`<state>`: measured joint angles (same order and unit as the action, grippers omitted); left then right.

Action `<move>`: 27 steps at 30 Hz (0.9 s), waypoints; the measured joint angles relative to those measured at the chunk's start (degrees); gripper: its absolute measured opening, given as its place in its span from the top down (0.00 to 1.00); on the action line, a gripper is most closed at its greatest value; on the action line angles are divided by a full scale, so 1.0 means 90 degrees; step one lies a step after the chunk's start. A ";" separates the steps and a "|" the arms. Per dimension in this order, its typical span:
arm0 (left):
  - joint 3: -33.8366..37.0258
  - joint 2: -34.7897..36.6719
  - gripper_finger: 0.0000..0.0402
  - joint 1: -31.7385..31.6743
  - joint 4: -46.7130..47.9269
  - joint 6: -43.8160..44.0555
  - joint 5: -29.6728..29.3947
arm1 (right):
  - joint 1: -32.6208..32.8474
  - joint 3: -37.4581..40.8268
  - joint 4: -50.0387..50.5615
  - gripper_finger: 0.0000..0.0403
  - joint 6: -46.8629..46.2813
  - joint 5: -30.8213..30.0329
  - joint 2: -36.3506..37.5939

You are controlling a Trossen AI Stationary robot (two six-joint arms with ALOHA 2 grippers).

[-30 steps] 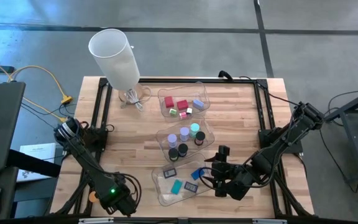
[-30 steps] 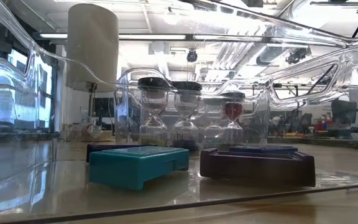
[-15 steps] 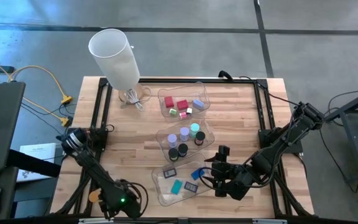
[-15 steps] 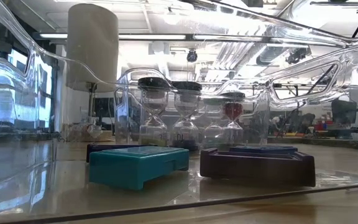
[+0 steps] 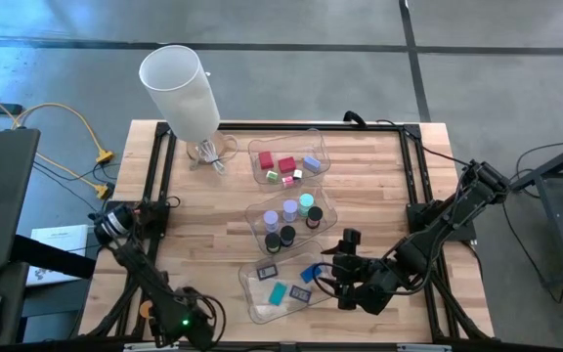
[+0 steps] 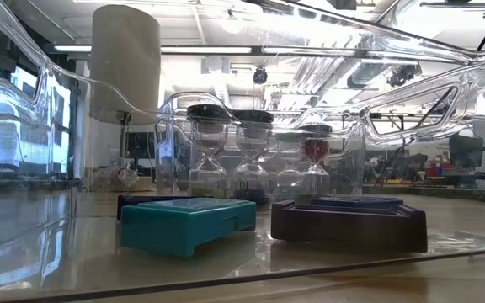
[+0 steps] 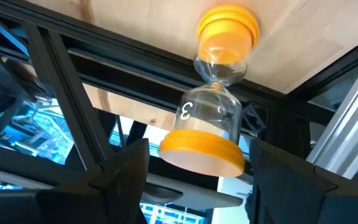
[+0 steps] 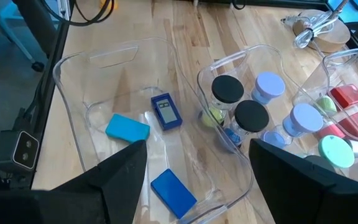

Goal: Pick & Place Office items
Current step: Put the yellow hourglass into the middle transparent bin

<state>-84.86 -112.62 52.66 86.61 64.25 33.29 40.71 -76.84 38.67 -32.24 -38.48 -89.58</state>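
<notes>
Because the left gripper (image 7: 191,180) is open around the orange sand timer (image 7: 213,106) at the table's edge (image 7: 303,56), a sloppy squeeze could knock it off, while the right gripper (image 8: 197,186) waits open by the trays (image 5: 291,303).

Floor (image 5: 379,39): grey concrete with dark seam lines. Counter (image 5: 213,215): pale wood planks, edged by a black metal frame (image 5: 154,176). Yellow cables (image 5: 66,122): trailing across the floor beside the counter's far left corner. Ceiling (image 6: 327,59): exposed ducts and strip lighting. Windows (image 6: 15,118): along one side, bright. Distant workbenches (image 6: 419,168): cluttered, indistinct.
</notes>
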 joint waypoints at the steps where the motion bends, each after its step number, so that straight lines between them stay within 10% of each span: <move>1: 0.0000 0.0000 0.33 0.0023 0.0000 -0.0004 -0.0022 | 0.0000 0.0000 -0.0008 0.32 0.0014 0.0000 0.0000; 27: 0.0010 -0.0212 0.33 0.0117 -0.0141 -0.0481 -0.0355 | 0.0000 0.0000 -0.0135 0.32 0.0067 0.0007 0.0000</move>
<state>-84.77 -114.53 53.72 85.34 59.92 30.09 40.71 -76.84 37.45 -31.64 -38.41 -89.58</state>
